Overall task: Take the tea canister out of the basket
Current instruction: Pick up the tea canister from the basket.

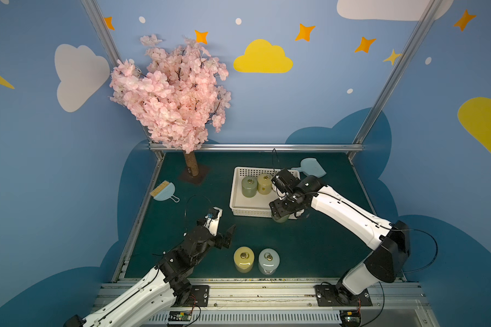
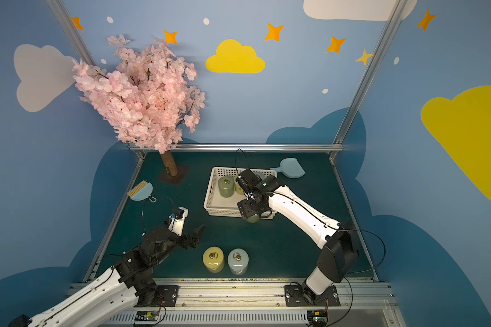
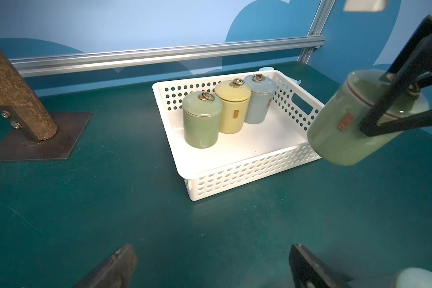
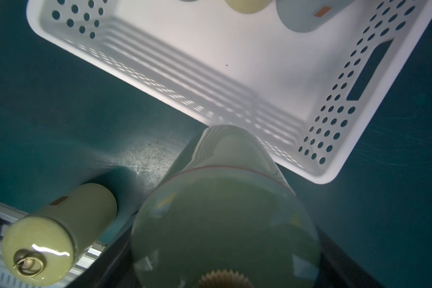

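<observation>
The white perforated basket [image 1: 233, 195] [image 2: 208, 195] [image 3: 235, 174] [image 4: 334, 112] sits on the green table, right of the middle. My right gripper [image 1: 281, 211] [image 2: 251, 211] [image 4: 225, 249] is shut on a green tea canister [image 1: 279, 218] [image 3: 347, 119] [image 4: 225, 212]. It holds the canister by its upper body, tilted, in the air at the basket's near right corner. A green canister [image 1: 249, 186] [image 3: 201, 124], a yellow one [image 1: 264, 184] [image 3: 232, 109] and a grey-blue one [image 3: 260, 99] stand along the basket's far side. My left gripper [image 1: 224, 223] [image 2: 190, 223] [image 3: 213, 264] hovers open and empty left of the basket.
A yellow canister [image 1: 243, 259] [image 4: 55, 224] and a pale blue canister [image 1: 268, 261] stand near the front edge. The pink blossom tree's trunk and base plate [image 1: 192, 170] [image 3: 23, 99] are at the back left. A small brush [image 1: 163, 192] lies left; a light-blue dustpan [image 1: 311, 167] lies by the basket's back right corner.
</observation>
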You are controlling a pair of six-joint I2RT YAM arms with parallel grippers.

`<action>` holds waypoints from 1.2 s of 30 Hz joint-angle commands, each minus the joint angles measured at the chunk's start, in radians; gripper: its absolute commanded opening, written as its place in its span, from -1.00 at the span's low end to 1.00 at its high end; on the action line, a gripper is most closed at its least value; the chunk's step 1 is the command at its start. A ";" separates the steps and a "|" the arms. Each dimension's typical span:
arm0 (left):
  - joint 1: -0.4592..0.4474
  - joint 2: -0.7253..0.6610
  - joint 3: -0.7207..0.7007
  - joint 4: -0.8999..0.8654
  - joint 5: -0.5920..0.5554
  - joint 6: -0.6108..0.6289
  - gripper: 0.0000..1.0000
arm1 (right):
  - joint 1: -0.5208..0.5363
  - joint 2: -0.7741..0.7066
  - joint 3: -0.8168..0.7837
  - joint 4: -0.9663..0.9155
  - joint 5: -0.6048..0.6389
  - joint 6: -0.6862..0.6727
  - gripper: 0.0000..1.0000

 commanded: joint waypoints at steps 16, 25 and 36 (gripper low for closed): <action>0.004 -0.017 -0.013 0.019 -0.014 0.013 1.00 | 0.085 -0.306 -0.272 0.064 0.002 0.140 0.28; 0.003 -0.018 -0.015 0.022 -0.014 0.012 1.00 | 0.148 -0.397 -0.378 0.048 0.011 0.220 0.28; 0.002 -0.020 -0.015 0.021 -0.017 0.012 1.00 | 0.226 -0.458 -0.468 0.052 0.014 0.309 0.28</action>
